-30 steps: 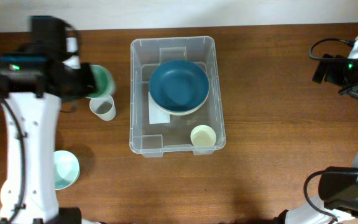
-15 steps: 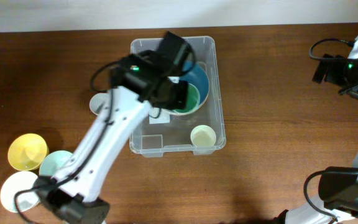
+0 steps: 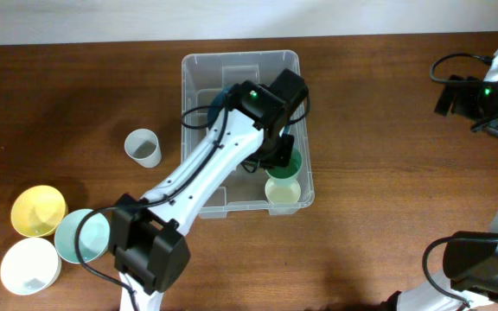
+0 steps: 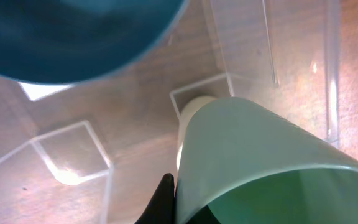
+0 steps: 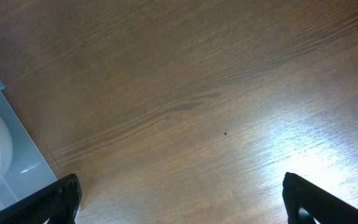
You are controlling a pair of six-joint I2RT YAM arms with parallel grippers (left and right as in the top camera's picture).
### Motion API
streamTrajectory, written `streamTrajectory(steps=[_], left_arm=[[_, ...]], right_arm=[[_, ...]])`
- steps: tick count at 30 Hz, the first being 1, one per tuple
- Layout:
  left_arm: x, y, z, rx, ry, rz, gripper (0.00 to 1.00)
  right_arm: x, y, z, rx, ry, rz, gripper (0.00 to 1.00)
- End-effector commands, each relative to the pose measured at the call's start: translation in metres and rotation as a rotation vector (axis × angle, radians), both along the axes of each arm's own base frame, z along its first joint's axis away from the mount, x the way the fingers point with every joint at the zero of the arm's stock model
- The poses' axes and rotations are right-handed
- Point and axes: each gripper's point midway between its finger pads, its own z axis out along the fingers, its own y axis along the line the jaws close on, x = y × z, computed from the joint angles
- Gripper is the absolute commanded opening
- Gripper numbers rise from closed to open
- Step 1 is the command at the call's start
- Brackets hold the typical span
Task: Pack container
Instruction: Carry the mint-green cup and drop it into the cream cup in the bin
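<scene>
The brown worktop (image 3: 387, 173) carries the container (image 3: 240, 59) at its middle, long side running away from the robot; the left arm (image 3: 206, 168) reaches over the container's near wall and hides most of what lies inside. The blue bowl (image 4: 73, 31) sits in the far half of the container. Three bowls wait on the worktop at the near left, well apart from the container: a yellow bowl (image 3: 38, 210), a pale teal bowl (image 3: 80, 235) and a white bowl (image 3: 29, 266); a grey cup (image 3: 143, 148) stands alone, nearer to it.

The left gripper (image 3: 275, 158) is pressed together on the wall of a green cup (image 4: 260, 155), held tilted over the pale yellow cup (image 3: 282, 192) in the container's near right corner; the right gripper (image 5: 179, 202) is spread wide over bare wood, holding nothing.

The step in hand looks like placing the green cup; the next move probably calls for lowering it into or beside the pale yellow cup, then letting go.

Only the overhead view shows the waiting bowls; that view and the left wrist view both show the green cup's tilt and the container's moulded floor; whether the cups touch, neither settles.
</scene>
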Motion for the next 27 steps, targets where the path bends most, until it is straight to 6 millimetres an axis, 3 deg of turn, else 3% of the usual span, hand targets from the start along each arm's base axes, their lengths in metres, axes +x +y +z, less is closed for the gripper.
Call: streamTrajectory(steps=[1,20,24,26,27], left_arm=[[-0.011,-0.009,-0.005,-0.020,0.052,-0.006,0.01],[-0.028,-0.001,-0.006,0.014,0.116,-0.012,0.01],[-0.028,-0.001,-0.006,0.014,0.116,-0.012,0.19],[-0.028,-0.001,-0.006,0.015,0.115,-0.012,0.39],[-0.027,-0.001,-0.006,0.015,0.115,-0.012,0.39]], right_arm=[[-0.005,0.003,0.010,-0.003,-0.027,0.005,0.99],[-0.005,0.003,0.010,-0.003,-0.027,0.004,0.99],[-0.005,0.003,0.010,-0.003,-0.027,0.004,0.99],[-0.005,0.003,0.010,-0.003,-0.027,0.005,0.99],[-0.005,0.003,0.010,-0.003,-0.027,0.005,0.99]])
